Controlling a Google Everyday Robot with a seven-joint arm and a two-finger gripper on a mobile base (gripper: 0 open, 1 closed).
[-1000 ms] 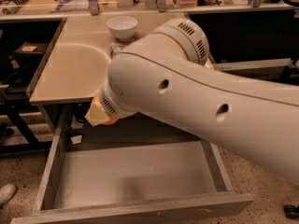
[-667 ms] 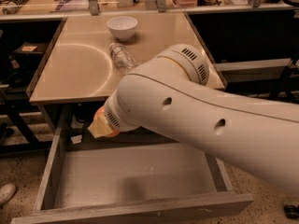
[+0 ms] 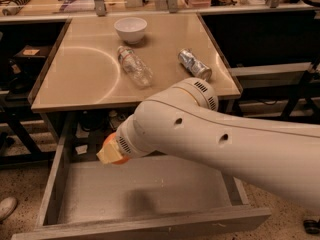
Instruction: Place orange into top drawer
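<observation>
The top drawer (image 3: 175, 191) stands pulled open under the tan table, its flat grey bottom bare. My gripper (image 3: 111, 153) is at the end of the big white arm, above the drawer's back left part. Most of it is hidden behind the arm; only a tan finger pad (image 3: 106, 151) shows. A sliver of the orange (image 3: 120, 160) shows right under that pad, held off the drawer bottom. A faint shadow lies on the drawer floor below it.
On the tan table (image 3: 80, 79) stand a white bowl (image 3: 130, 29) at the back, a clear plastic bottle (image 3: 134, 66) lying on its side and a crushed silver can (image 3: 195, 64) on the right. Dark shelving flanks the table. A shoe (image 3: 6, 207) is at lower left.
The arm has swung lower and back off the tabletop, uncovering the bottle and can. The gripper with the orange has dropped from table-edge height to over the drawer.
</observation>
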